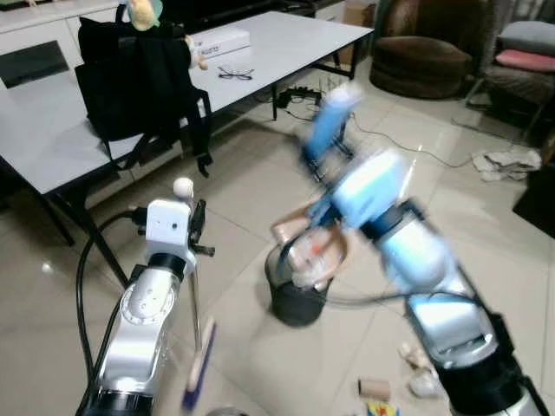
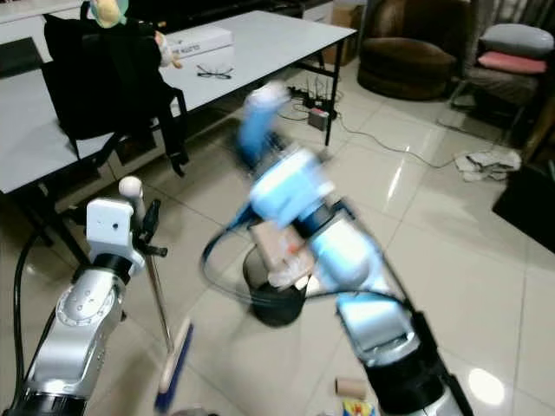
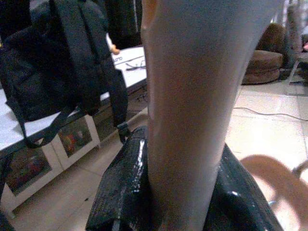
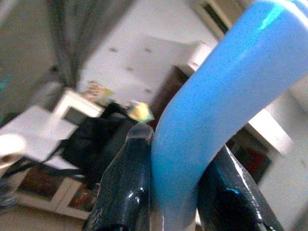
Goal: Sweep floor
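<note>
Nearest the camera, the two silver arms reach forward over the glossy tiled floor (image 1: 260, 195). On the robot's left, the left gripper (image 2: 149, 232) is clenched on the thin pole of a broom (image 2: 159, 303), which stands nearly upright with a pale knob at its top and its blue-edged brush head (image 2: 173, 368) down on the tiles; the left wrist view shows the pale handle (image 3: 192, 115) pressed between the black fingers (image 3: 122, 187). On the right, the right gripper (image 4: 178, 192), heavily blurred in the head views, is closed on the curved blue handle of a dustpan (image 4: 216, 106), its black fingers (image 4: 125, 187) touching the handle on both sides; the blue dustpan (image 1: 334, 121) rises tilted above and beyond a small dark waste bin (image 1: 295, 295) that holds crumpled litter. Scraps of rubbish (image 1: 375, 388), among them a cardboard tube and crumpled paper, lie on the tiles near the right arm. Farther off on the left, a white table (image 1: 286, 43) carries a black backpack (image 1: 134, 82), a pair of glasses (image 1: 235, 74) and a white box (image 1: 221, 41). A brown armchair (image 1: 425, 52) stands well apart at the far right, with cables (image 1: 390, 143) trailing across the tiles.
</note>
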Motion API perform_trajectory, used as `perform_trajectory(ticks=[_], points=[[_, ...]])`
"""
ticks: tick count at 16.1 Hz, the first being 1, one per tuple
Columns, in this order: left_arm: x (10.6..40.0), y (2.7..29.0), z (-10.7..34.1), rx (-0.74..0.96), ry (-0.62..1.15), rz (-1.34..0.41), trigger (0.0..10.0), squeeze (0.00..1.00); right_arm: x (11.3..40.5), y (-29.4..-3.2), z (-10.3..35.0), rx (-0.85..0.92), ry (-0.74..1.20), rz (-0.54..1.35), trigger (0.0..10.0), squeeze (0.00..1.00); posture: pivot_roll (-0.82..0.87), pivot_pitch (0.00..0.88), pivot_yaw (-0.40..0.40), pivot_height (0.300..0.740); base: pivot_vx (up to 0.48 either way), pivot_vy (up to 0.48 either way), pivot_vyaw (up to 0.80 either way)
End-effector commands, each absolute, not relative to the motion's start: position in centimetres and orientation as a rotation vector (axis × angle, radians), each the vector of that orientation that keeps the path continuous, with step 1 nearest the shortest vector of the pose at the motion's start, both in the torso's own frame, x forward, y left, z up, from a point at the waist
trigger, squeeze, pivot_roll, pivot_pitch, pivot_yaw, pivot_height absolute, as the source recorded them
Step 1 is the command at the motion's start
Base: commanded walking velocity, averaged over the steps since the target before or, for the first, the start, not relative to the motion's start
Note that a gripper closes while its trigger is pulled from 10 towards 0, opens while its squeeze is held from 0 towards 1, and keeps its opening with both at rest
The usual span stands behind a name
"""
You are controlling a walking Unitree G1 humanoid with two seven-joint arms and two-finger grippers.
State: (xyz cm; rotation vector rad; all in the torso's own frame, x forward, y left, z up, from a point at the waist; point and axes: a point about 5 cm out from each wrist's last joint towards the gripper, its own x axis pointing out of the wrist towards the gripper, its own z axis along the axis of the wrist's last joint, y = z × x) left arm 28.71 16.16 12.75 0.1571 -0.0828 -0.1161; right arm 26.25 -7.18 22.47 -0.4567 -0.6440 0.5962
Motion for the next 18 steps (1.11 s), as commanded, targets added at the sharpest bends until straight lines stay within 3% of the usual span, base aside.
perform_trajectory(ticks=[1,5,9,11,15,18], points=[[28.4,16.8,12.8,0.174,-0.088,-0.098,10.0,0.0,25.6,-6.1,23.1,-0.545,-0.739,0.652,10.0,0.0,-0.01,0.038,0.042,0.74,0.0,0.0,0.0],[28.4,16.7,12.7,0.175,-0.084,-0.103,10.0,0.0,25.5,-6.0,22.4,-0.664,-0.77,0.655,10.0,0.0,-0.02,0.039,0.042,0.74,0.0,0.0,0.0],[28.5,16.6,12.6,0.172,-0.083,-0.106,10.0,0.0,26.5,-7.3,23.2,-0.721,-0.788,0.483,10.0,0.0,-0.02,0.038,0.04,0.74,0.0,0.0,0.0],[28.4,16.4,12.4,0.164,-0.067,-0.124,10.0,0.0,28.5,-10.5,24.4,-0.672,-0.696,0.196,10.0,0.0,-0.02,0.037,0.039,0.74,0.0,0.0,0.0],[28.4,16.1,12.0,0.166,-0.035,-0.142,10.0,0.0,30.2,-14.3,23.1,-0.56,-0.436,-0.003,10.0,0.0,-0.02,0.037,0.042,0.74,0.0,0.0,-0.23],[28.4,15.9,11.8,0.17,-0.028,-0.165,10.0,0.0,29.8,-17.1,21.7,-0.578,-0.367,-0.121,10.0,0.0,-0.03,0.044,0.046,0.74,0.0,0.0,-0.8]])
